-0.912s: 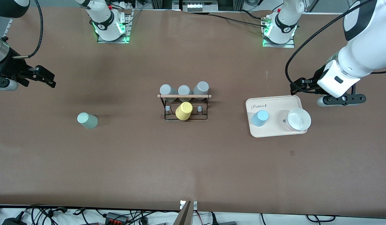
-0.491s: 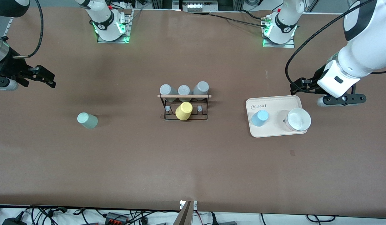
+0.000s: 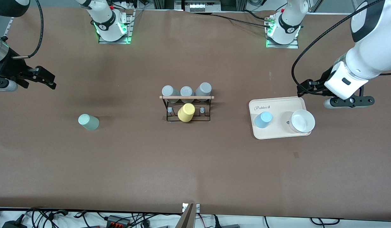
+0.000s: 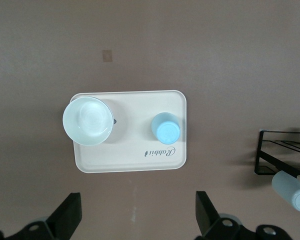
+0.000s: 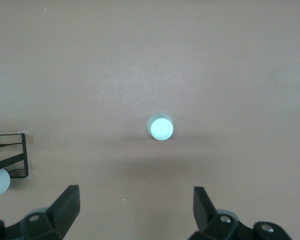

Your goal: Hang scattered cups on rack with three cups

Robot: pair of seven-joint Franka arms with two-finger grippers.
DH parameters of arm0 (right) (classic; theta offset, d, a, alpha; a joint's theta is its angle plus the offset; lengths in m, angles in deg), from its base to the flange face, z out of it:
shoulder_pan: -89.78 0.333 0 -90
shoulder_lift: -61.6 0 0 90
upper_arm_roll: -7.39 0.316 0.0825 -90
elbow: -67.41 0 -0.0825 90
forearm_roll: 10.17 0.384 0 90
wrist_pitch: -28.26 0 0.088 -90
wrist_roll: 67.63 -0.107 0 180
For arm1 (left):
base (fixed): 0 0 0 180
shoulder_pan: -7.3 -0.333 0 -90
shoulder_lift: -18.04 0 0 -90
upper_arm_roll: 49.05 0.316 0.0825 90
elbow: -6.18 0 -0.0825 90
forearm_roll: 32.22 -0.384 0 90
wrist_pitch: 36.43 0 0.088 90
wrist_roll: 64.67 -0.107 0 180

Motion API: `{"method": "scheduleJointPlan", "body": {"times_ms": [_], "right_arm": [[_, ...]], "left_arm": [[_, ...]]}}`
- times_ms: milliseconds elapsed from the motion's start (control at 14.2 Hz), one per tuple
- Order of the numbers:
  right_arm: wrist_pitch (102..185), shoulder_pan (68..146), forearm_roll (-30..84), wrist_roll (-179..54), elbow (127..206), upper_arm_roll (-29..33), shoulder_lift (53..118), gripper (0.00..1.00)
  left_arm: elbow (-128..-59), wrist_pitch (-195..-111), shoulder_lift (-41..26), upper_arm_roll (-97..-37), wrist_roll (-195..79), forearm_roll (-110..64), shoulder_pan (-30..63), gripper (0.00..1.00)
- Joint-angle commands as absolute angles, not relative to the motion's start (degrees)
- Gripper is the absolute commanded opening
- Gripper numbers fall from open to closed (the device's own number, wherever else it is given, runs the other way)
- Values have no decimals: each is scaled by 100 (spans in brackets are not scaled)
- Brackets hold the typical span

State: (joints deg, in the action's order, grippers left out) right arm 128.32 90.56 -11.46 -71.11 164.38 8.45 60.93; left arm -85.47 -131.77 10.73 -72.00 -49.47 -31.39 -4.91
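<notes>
A sage-green cup (image 3: 88, 122) stands upside down on the table toward the right arm's end; it also shows in the right wrist view (image 5: 160, 127). A light blue cup (image 3: 263, 119) stands upside down on a cream tray (image 3: 279, 135), also in the left wrist view (image 4: 166, 129). The black wire rack (image 3: 187, 118) with a wooden rod (image 3: 186, 97) stands mid-table and holds three grey cups and a yellow cup (image 3: 186, 112). My left gripper (image 3: 304, 87) is open and empty over the table beside the tray (image 4: 137, 216). My right gripper (image 3: 48, 79) is open and empty, high over its end of the table (image 5: 135, 210).
A white bowl (image 3: 302, 121) sits on the tray beside the blue cup, also in the left wrist view (image 4: 88, 121). A corner of the rack shows in the left wrist view (image 4: 282, 160) and in the right wrist view (image 5: 10, 157). Cables run along the table's edges.
My left arm has shifted slightly toward its own end of the table. The right arm and all the cups have not moved.
</notes>
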Motion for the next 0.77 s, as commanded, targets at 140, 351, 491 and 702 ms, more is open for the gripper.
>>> {"method": "scheduleJointPlan", "body": {"times_ms": [140, 351, 491, 702], "right_arm": [[12653, 9040, -1113, -7114, 16427, 888, 6011, 100], [12617, 9031, -1122, -7114, 16427, 888, 6011, 100], [12617, 9031, -1122, -7114, 16427, 888, 6011, 100], [12617, 9031, -1122, -7114, 16427, 888, 6011, 100]], "left_arm": [[-8646, -13240, 1171, -7207, -5079, -3213, -519, 100], [-8629, -13249, 1162, -7207, -5070, -3196, -510, 100], [-8629, -13249, 1153, -7207, -5070, -3169, -501, 100], [-8628, -13249, 1162, -7216, -5070, -3160, -501, 100]]}}
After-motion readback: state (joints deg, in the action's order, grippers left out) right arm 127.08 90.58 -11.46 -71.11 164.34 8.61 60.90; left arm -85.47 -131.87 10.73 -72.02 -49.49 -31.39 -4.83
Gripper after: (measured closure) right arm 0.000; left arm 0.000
